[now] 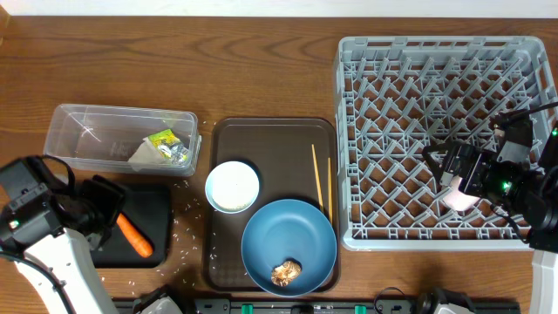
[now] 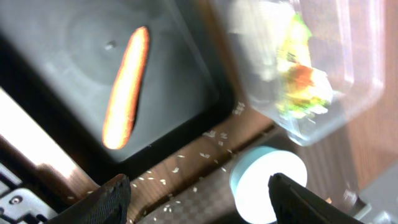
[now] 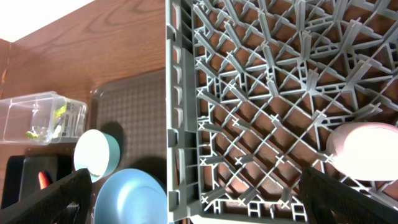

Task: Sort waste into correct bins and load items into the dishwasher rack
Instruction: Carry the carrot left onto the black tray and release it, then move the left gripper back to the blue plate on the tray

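The orange carrot (image 1: 135, 235) lies in the black tray (image 1: 157, 205); it also shows in the left wrist view (image 2: 124, 87). My left gripper (image 1: 118, 209) (image 2: 199, 202) is open and empty above the tray's edge. The clear tub (image 1: 87, 131) holds the yellow-green wrapper (image 1: 163, 138) and a white crumpled paper. The blue plate (image 1: 288, 235) carries the brown food lump (image 1: 286, 273). The white bowl (image 1: 233, 186) and the chopsticks (image 1: 316, 179) lie on the brown serving tray (image 1: 270, 131). My right gripper (image 1: 445, 174) (image 3: 196, 199) is open over the grey rack (image 1: 418, 87), beside the pinkish cup (image 1: 458, 199) (image 3: 367, 149). No light-blue cup shows.
White rice grains (image 1: 187, 231) are scattered on the table between the black tray and the serving tray, also in the left wrist view (image 2: 186, 165). The rack's near wall (image 3: 180, 124) stands between the cup and the plate.
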`<move>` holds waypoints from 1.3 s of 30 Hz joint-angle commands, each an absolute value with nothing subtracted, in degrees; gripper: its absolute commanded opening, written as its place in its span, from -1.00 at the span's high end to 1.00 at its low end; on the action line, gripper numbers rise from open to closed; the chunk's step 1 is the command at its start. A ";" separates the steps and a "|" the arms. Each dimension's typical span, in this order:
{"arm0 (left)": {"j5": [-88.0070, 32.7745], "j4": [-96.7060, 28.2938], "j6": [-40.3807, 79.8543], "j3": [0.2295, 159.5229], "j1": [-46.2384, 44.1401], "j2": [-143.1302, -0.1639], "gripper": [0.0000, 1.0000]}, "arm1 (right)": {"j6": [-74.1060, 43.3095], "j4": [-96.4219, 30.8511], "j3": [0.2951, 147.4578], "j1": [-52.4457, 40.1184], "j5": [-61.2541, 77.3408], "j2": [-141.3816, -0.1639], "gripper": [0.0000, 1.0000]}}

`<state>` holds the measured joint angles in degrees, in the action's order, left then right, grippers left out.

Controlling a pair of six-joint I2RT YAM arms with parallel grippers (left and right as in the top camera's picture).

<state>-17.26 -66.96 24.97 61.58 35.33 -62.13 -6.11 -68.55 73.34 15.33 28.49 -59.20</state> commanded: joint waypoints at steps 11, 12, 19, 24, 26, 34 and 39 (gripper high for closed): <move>-17.06 -69.25 12.34 70.81 5.08 -62.11 -0.43 | -6.63 -67.88 73.76 14.87 28.69 -59.27 -0.98; -15.90 -69.12 12.23 70.81 1.96 -62.37 -0.43 | -6.61 -67.59 73.76 14.87 28.69 -59.29 -0.98; -4.82 -69.01 12.23 70.63 -17.04 -66.46 -0.45 | -7.01 -66.67 73.76 14.87 28.69 -59.29 -0.99; -3.73 -64.10 12.27 70.63 -24.75 -72.75 -0.45 | -7.09 -66.43 73.76 14.87 28.49 -59.27 -0.98; -2.02 -62.85 13.50 70.63 -26.26 -75.44 -0.44 | -7.22 -66.67 73.76 14.87 28.51 -59.27 -0.98; 0.27 -62.63 16.99 70.57 -26.46 -85.01 -0.44 | -7.18 -67.16 73.76 14.87 28.45 -59.27 -0.99; -2.15 -60.60 16.56 70.57 -26.63 -87.83 -0.44 | -7.22 -66.83 73.76 14.87 28.49 -59.29 -0.99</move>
